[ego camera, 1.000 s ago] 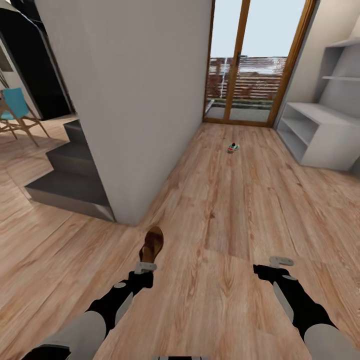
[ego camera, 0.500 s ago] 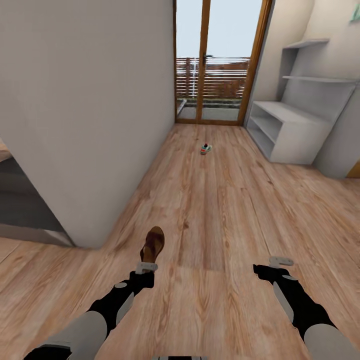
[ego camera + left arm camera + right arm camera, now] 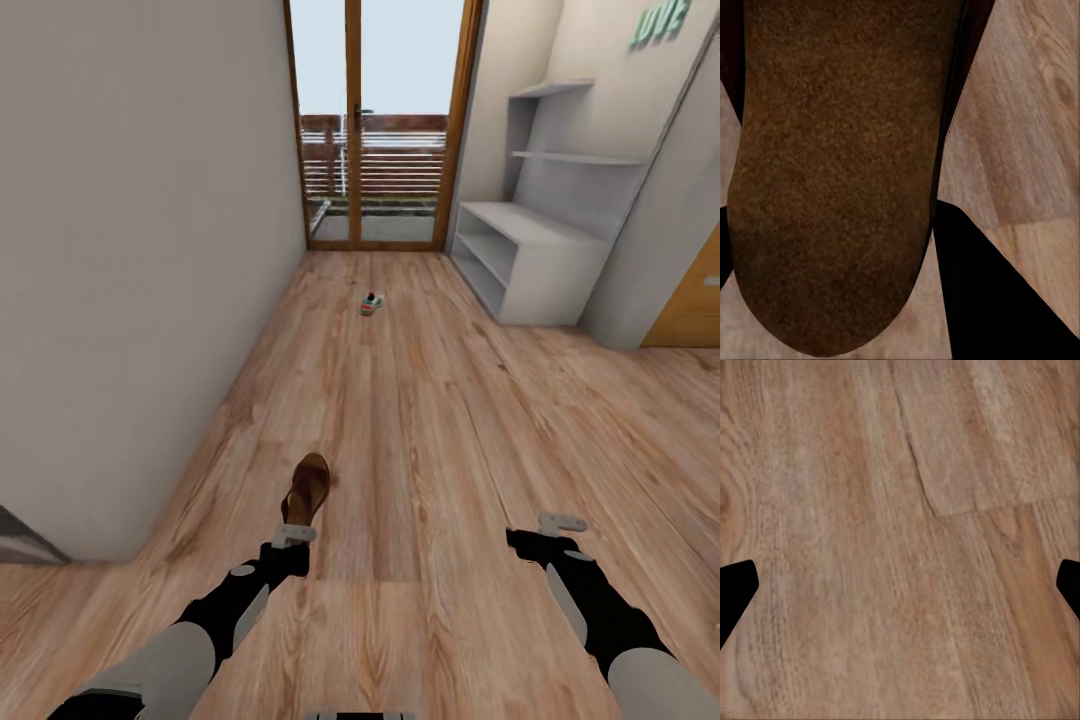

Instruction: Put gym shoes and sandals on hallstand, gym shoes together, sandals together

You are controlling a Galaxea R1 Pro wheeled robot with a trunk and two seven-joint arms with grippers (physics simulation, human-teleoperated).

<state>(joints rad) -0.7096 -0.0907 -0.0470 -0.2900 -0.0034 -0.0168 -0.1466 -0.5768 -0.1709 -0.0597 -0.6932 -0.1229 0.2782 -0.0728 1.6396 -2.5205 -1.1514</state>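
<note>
A bare wall [image 3: 130, 250] runs along nine o'clock; glass doors [image 3: 375, 130] close the corridor at twelve. The hallstand [image 3: 530, 255] stands at one o'clock, a gym shoe [image 3: 371, 303] on the corridor floor [image 3: 450, 420] short of it. The left gripper [image 3: 293, 536] fingers clench a sandal [image 3: 307, 488] by its heel, toe toward twelve. The right gripper [image 3: 560, 523] fingers are spread, holding nothing.

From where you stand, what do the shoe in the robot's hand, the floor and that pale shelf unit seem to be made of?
The sandal, held in the left gripper, looks like dark brown leather; its footbed appears matte and grainy, perhaps suede or rubber. The corridor floor looks like light wood planks with visible grain and seams. The hallstand seems smooth, matte, painted board, pale grey-white.
</note>
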